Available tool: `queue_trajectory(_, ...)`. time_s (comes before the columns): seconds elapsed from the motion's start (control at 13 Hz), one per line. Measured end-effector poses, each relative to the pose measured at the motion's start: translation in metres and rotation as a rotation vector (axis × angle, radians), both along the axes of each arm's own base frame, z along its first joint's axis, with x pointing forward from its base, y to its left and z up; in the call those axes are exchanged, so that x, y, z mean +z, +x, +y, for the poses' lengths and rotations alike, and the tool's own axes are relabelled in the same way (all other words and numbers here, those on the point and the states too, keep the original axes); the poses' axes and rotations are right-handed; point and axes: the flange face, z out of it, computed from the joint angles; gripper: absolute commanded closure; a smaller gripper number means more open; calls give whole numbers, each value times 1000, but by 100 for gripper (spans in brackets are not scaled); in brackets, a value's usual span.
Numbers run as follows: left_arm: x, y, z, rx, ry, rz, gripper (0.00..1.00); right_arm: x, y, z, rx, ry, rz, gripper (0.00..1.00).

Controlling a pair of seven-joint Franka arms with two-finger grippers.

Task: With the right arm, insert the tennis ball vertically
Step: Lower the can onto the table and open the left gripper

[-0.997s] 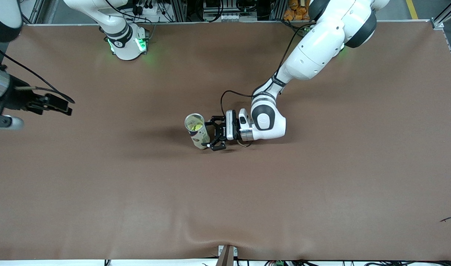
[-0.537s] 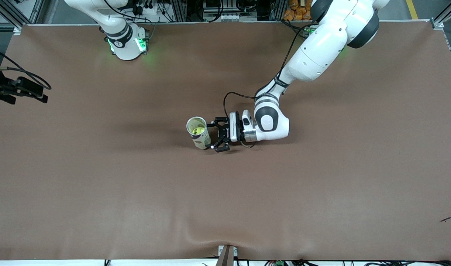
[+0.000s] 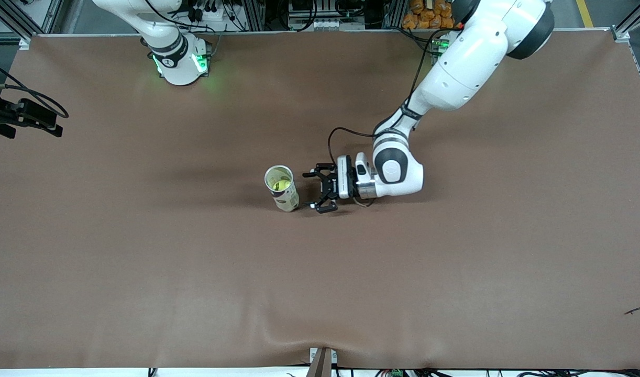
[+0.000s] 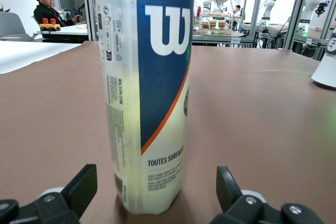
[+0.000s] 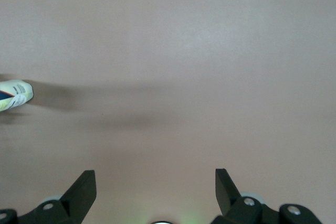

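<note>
Where it stands upright, can [image 4: 149, 93] reads "W", "TOUTES SURFACES"

One ball can [image 3: 282, 188], one tennis ball [image 3: 280, 184], two arms.

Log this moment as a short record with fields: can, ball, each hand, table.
can: tennis ball can stands upright mid-table, top open
ball: yellow tennis ball inside the can
left hand: left hand open, low beside the can toward the left arm's end, not touching it; can stands just past its fingers
right hand: right hand open, empty, up over the table's edge at the right arm's end
table: brown mat
</note>
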Motion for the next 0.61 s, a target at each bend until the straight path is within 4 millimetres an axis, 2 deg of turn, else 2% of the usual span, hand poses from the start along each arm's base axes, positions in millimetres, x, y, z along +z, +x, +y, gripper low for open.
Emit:
queue_trajectory(0.31,4,15,38,-45,36,5,0,-2,1,-3,-18,-8,-1,0)
queue_trajectory(0.61,20,52,88,-123,80,47,0,-1,1,-11,-7,-15,-11,0)
